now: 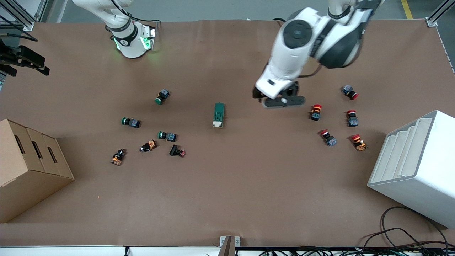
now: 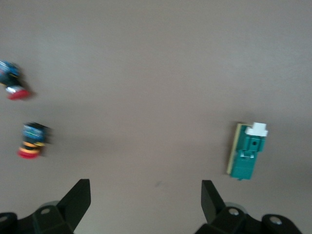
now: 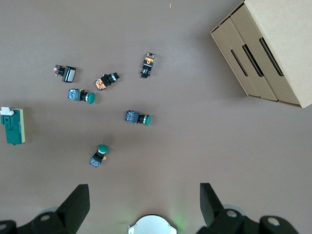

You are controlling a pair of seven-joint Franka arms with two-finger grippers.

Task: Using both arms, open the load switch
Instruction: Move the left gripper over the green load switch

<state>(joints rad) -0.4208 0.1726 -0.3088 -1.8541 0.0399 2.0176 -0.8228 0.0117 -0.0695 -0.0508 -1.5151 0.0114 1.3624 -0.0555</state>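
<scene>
While the brown tabletop (image 1: 227, 199) spreads under me, my left gripper (image 1: 280, 97) hangs above it with jaws spread wide and empty, toward the left arm's end from the dark-green rectangular load switch (image 1: 218, 114). That switch lies flat mid-table, its white lever end nearer the front camera. My right gripper (image 3: 144, 207) waits high by its base, jaws open too.

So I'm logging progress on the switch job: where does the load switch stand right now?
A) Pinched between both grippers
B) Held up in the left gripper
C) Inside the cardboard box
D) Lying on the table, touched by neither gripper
D: the load switch lies alone on the brown table; the left gripper hangs open over the table beside it, and the right gripper is open with nothing in it.
</scene>
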